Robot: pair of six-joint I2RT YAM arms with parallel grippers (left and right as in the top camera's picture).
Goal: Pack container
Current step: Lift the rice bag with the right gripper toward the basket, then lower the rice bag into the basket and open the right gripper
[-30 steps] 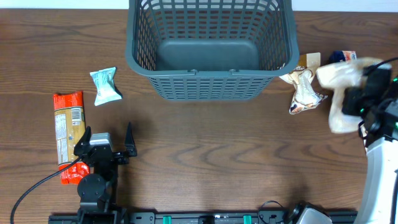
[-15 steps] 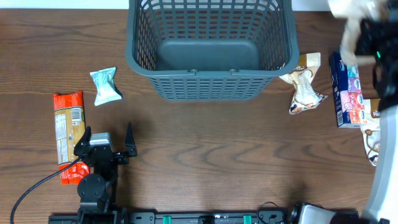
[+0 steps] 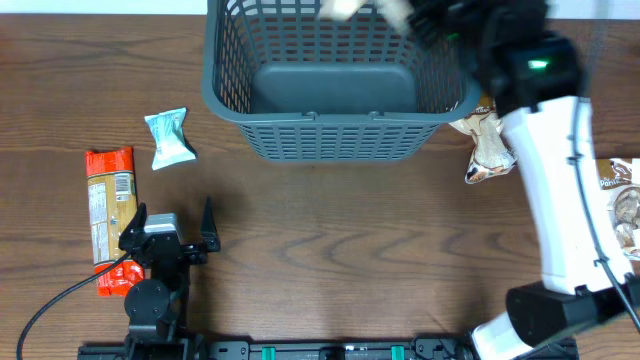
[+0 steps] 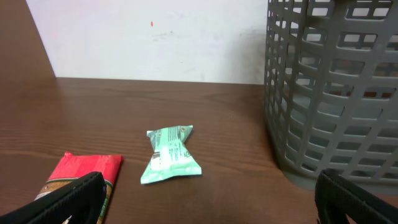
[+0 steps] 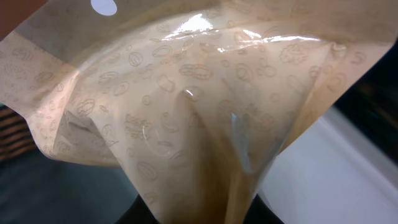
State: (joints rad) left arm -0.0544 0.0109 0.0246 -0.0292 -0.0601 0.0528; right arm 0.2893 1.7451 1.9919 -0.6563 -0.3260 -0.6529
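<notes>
My right fingers clamp a tan pouch with no readable print over the upright basket, whose long axis runs left-right. My left fingers stand apart.

Wood table: mint-green wrapper and red-ended spaghetti pack near each other at left, crumpled brown-and-white packet at right. White wall behind.

Right-edge packet reads "Pani…"; other print illegible.
</notes>
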